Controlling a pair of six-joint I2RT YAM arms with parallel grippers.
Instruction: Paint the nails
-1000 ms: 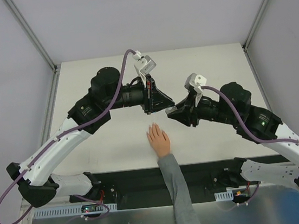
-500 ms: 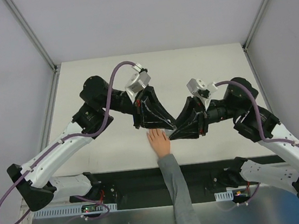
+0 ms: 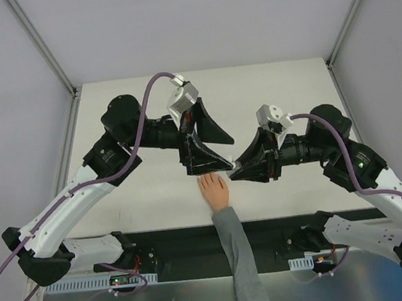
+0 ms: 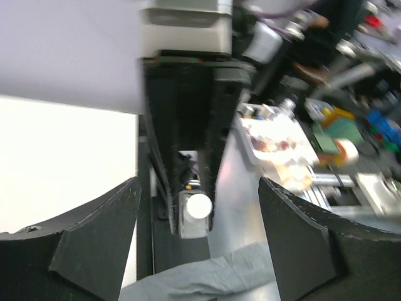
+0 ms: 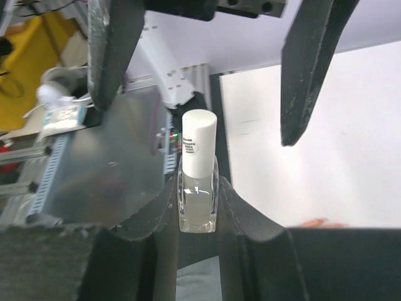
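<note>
Within the last second the left gripper (image 4: pixel 198 182) has sprung apart: it was clenched with the two grippers already tip to tip, and now its jaws stand released and wide, nothing between them yet. It points straight at the right gripper (image 5: pixel 198 188), which stays clamped on the small clear bottle (image 5: pixel 198 210), with the white cap (image 5: pixel 199 141) sticking out toward the left arm. In the right wrist view the left gripper's two fingers (image 5: pixel 116 50) flank the cap on either side but stand well clear of it, not touching. Both arms have also risen a little and hover above the hand (image 3: pixel 213 191), which lies flat, palm down, at the near edge, its grey sleeve (image 3: pixel 236 256) trailing back between the arm bases. The nails (image 3: pixel 207 177) sit at the fingertips, just below where the two grippers meet, and look bare, though they are too small to judge. The opening reads as preparation to take the cap and twist it off; painting itself has not begun, and the cap is still on
</note>
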